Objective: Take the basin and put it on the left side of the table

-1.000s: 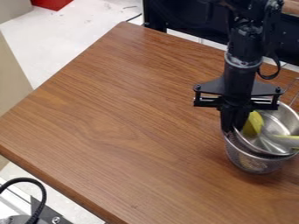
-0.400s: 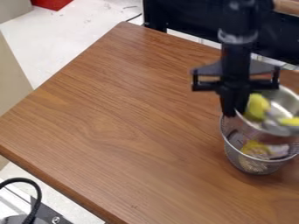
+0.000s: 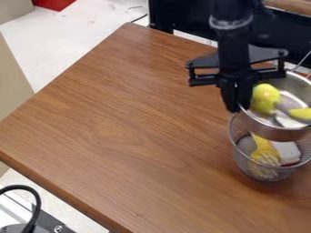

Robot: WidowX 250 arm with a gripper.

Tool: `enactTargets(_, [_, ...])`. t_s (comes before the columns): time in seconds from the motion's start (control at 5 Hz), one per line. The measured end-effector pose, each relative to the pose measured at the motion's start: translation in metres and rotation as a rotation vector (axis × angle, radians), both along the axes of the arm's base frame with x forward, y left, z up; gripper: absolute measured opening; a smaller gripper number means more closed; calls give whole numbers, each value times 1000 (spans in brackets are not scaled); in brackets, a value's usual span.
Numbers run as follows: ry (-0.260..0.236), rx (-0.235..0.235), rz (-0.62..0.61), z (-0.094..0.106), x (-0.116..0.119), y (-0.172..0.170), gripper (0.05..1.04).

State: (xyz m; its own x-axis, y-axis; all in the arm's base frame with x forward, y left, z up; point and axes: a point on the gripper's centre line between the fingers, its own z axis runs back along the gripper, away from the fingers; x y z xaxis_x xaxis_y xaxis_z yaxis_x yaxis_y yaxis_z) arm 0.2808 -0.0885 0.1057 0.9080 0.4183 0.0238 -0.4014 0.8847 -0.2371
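You are looking at a brown wood-grained worktop point(image 3: 121, 132), with one corner pointing toward the top of the view and its back edge running beside a black panel point(image 3: 182, 20). Pale floor point(image 3: 72, 38) is showing past the corner. The black arm is coming in from the top, and its gripper point(image 3: 236, 109) is hanging over the worktop, well apart from the upper-left edge. Its claw is clamping the near-left rim of the metal basin, so you are having the two fingers drawn in on that wall. A tan panel point(image 3: 12, 84) is standing past the upper-left edge.

A wire-mesh basket point(image 3: 243, 164) is resting on the worktop, nearer the back edge than the lower-left one. Above it, you are holding the basin point(image 3: 276, 133) raised and slightly tilted, its underside overlapping the basket's far rim in the view; whether they are touching, you cannot tell. A wire handle point(image 3: 302, 61) is sticking up behind the basin. A black cable point(image 3: 37, 195) is curving beyond the lower-left edge.

Inside the basin, a rounded yellow-green thing point(image 3: 265, 96) is lying near the gripper, and a smaller yellow piece point(image 3: 300, 113) is lying toward the right. Inside the basket, a white-and-red thing point(image 3: 288, 152) is sitting beside a yellow one point(image 3: 264, 151).
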Motion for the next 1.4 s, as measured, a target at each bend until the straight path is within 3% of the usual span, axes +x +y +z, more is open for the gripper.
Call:
enactTargets(0.4, [40,51,-26,1,-21,40,56])
enactTargets(0.8, [44,77,-97,-13,-43,91,56])
enactTargets(1.2, [39,84,-112,-45,-59,146,56])
enactTargets(1.4, [49,101,-170,-67,-71,155,56])
